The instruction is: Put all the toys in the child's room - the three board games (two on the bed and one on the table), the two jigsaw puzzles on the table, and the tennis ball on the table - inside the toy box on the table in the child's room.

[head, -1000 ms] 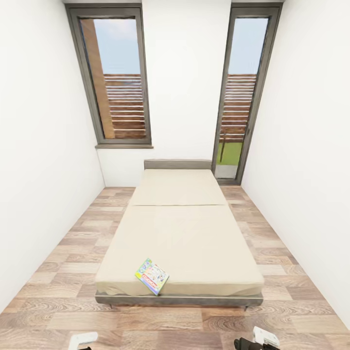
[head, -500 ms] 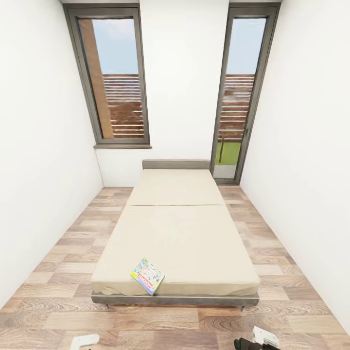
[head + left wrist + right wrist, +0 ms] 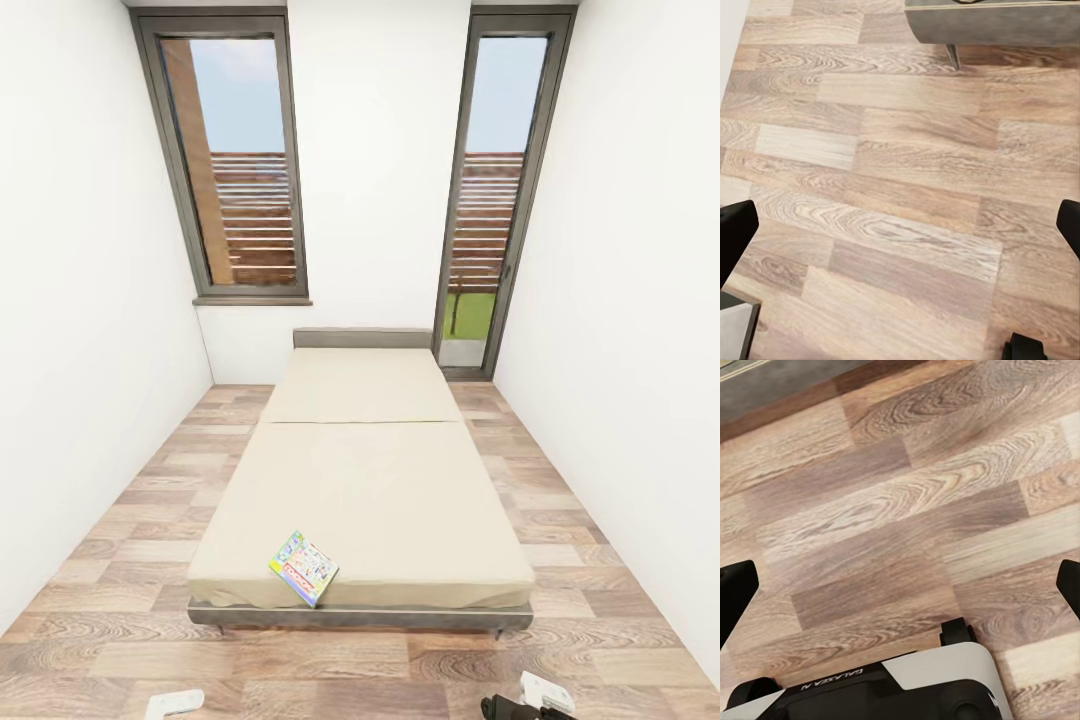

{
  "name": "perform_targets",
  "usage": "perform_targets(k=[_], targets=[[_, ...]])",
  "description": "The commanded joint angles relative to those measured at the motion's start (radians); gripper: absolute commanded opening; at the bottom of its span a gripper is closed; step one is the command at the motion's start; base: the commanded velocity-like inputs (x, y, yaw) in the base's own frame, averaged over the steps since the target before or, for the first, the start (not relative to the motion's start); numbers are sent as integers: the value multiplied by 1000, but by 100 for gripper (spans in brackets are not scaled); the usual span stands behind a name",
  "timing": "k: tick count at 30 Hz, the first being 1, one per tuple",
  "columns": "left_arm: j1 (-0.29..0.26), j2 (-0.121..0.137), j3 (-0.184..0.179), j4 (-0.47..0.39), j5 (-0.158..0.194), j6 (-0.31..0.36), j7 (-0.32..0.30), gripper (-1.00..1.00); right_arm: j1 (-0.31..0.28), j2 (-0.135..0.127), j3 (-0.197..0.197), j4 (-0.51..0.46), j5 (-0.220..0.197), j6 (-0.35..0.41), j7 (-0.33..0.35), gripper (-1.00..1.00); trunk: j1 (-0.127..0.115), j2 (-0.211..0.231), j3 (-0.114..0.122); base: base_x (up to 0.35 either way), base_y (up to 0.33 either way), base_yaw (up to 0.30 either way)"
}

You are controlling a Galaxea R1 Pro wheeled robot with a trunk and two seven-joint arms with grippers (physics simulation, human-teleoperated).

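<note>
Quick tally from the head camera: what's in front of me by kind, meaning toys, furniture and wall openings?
Board game: 1, at the near edge of the bed
Bed: 1
Window: 1
Glass door: 1
Total: 4

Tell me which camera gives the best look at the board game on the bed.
The head view: the board game lies flat in full view near the foot edge of the bed. The left wrist view catches just the bed's grey frame over floor; the right wrist view a frame corner.

"GALAXEA" lettering, seen upside down, stands on the black part of the robot's base (image 3: 907, 690).
</note>
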Motion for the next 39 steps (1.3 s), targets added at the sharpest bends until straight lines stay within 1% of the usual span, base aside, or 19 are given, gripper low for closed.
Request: perform_targets(k=[1,9,28,34,39], targets=[[-1,0,0,1,2,-4,2,100,0,-1,7,-2,-7,5,-3,100,1,-2,-3,0,0,0],[0,0,0,1,2,-4,2,100,0,-1,7,-2,-6,6,-3,100,1,-2,-9,0,0,0],[2,0,0,1,2,-5,2,100,0,-1,7,-2,-6,6,-4,100,1,-2,-40,0,0,0],[6,0,0,1,2,-37,1,100,0,-1,8,-2,-2,5,-4,100,1,-2,-49,0,0,0],[9,-1,-7,1,2,-44,1,100,0,-1,9,-2,-2,5,-4,100,1,-2,-55,0,0,0]])
